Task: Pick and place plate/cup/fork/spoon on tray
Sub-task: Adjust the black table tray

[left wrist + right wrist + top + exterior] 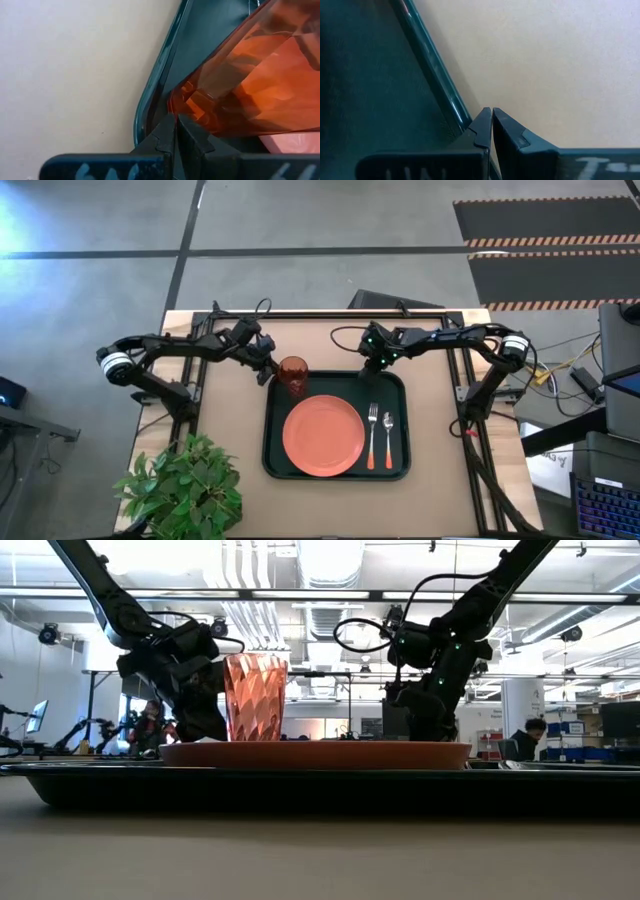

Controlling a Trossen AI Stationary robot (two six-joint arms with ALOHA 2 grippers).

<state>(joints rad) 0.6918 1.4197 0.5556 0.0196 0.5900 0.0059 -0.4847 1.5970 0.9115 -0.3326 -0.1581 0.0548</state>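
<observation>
On the dark tray lie the salmon-orange plate and, to its right, the fork and the spoon. The red-brown cup stands upright on its base in the tray's far left corner. My left gripper is shut just left of the cup, slanting down over the tray's rim, with its tips next to the cup's lower wall. My right gripper is shut with nothing between its fingers, above the tray's far rim. My left gripper points its shut fingertips at the cup's lower wall near the base, slanting down from the table's left. They are very near the wall, and I cannot tell whether they touch it. The cup stands upright on the tray.
A leafy green plant stands at the table's near left corner. Bare brown tabletop lies to the left and right of the tray. The arms' black frames run along the table's left and right edges.
</observation>
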